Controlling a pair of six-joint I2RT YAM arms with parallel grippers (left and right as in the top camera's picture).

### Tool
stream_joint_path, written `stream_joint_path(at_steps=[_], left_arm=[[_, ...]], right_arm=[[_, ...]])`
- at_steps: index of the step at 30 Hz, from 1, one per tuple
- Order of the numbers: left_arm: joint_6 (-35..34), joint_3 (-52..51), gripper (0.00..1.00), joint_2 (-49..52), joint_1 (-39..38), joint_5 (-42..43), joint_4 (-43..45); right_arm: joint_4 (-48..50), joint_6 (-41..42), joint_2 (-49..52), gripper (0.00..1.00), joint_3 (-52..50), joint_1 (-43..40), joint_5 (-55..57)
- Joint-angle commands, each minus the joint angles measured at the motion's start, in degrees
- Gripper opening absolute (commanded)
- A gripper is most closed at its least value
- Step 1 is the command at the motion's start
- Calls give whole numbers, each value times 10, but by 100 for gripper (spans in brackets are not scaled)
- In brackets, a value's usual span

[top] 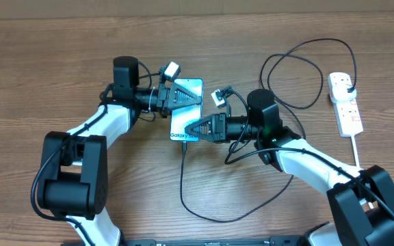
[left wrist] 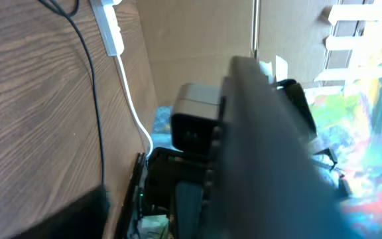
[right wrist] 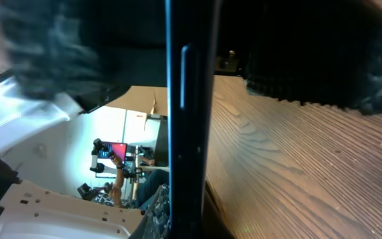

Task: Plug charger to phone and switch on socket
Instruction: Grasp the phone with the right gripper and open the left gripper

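Wooden bench (top: 60, 55), centre: the phone (top: 187, 116) has its lower edge pinched in the right claw (top: 191, 130), while the left claw (top: 195, 96) sits at its top edge, spread open.

The table (top: 60, 61) is brown wood with a clear grain. A white power strip (top: 345, 102) lies flat near its far right side. The strip's thick white cord (top: 355, 150) runs toward the near edge. A thin black cable (top: 182, 179) lies in loose loops across the wood, from beside the strip to the middle front.
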Motion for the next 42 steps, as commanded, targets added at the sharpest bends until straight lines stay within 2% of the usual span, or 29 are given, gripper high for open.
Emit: stream_joint_path(at_steps=[1, 2, 3, 12, 22, 30, 42], left_arm=[[3, 1, 92, -4, -3, -6, 2], [5, 1, 98, -4, -3, -11, 1], [12, 1, 100, -4, -3, -13, 1], [74, 1, 100, -4, 0, -15, 1], [115, 1, 100, -4, 17, -29, 0], [187, 1, 100, -4, 23, -29, -7], [231, 1, 100, -4, 23, -29, -8]], right_arm=[[-14, -28, -11, 4, 9, 6, 9], [-27, -34, -11, 4, 9, 6, 16], [-43, -43, -11, 4, 9, 5, 23], [-157, -108, -11, 4, 9, 4, 97], [-205, -123, -11, 4, 8, -35, 108], [-259, -152, -11, 4, 8, -64, 123], [-264, -153, -11, 4, 8, -89, 134]])
